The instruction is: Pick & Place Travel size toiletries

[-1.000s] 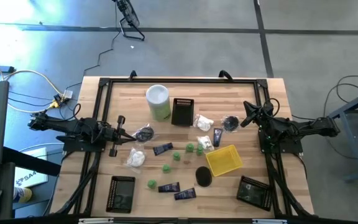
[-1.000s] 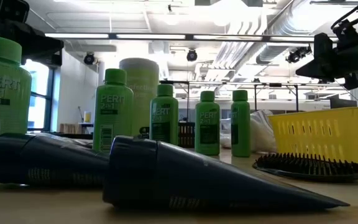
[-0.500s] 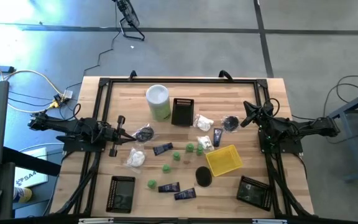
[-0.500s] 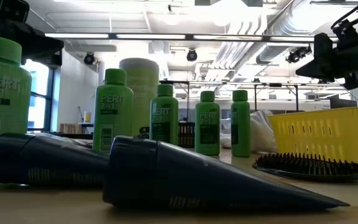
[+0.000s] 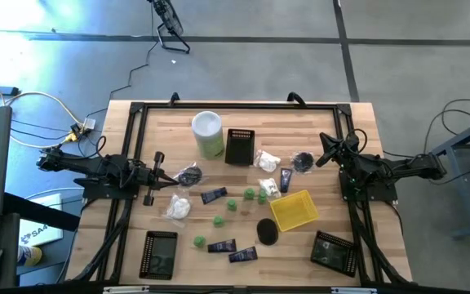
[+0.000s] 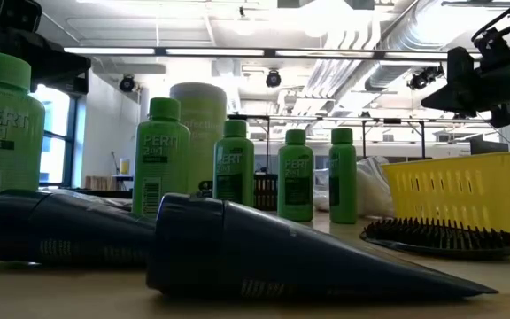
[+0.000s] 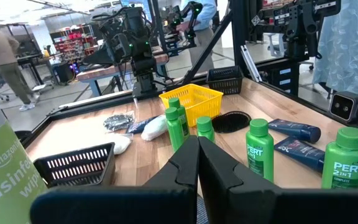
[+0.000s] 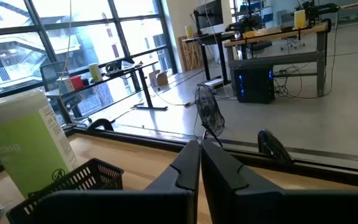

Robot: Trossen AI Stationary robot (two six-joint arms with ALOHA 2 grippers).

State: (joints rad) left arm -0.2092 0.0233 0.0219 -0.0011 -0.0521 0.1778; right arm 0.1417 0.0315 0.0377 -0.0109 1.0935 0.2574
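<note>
The toiletries lie scattered over the middle of the table. Several little green bottles stand upright on their bases, also in the low view. Several navy tubes lie flat, two close to the low camera. White packets and dark round pieces lie among them. My left gripper hovers shut at the table's left side, short of a dark round piece; its wrist view shows the fingers together. My right gripper hovers shut at the right side, fingers together, near another dark round piece.
A yellow basket sits right of centre. Black mesh baskets stand at the far middle, the near left and the near right. A tall white-and-green canister stands far left of centre. A black frame rims the table.
</note>
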